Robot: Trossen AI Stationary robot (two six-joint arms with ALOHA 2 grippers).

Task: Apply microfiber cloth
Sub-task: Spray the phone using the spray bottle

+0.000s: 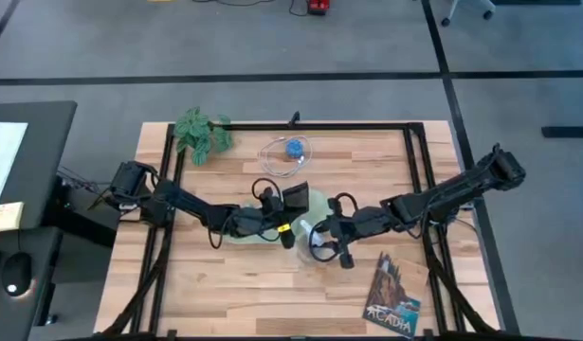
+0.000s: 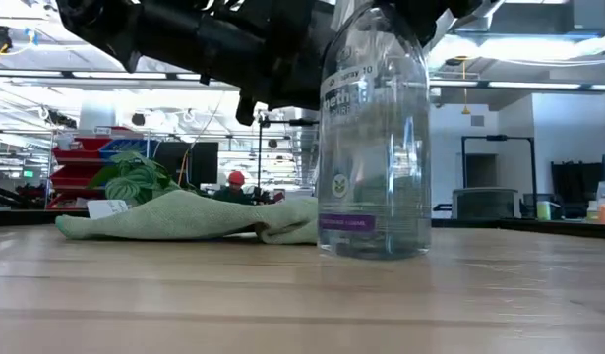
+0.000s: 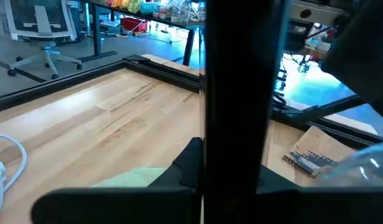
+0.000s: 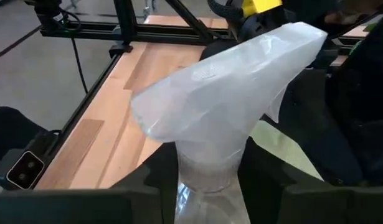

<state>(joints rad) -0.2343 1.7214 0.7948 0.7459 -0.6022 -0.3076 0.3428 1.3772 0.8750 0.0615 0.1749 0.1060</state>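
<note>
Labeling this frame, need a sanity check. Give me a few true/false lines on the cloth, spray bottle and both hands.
1. The microfiber cloth lies on the table. True.
2. The spray bottle lies on its side. False: it stands upright.
3. The right hand is at the spray bottle's neck. True.
4. The plant sits at the table's near right corner. False: it is at the far left corner; a booklet lies near right.
5. The left hand is over the cloth. True.

Grey floor [image 1: 272, 38], office chair [image 3: 38, 22]
</note>
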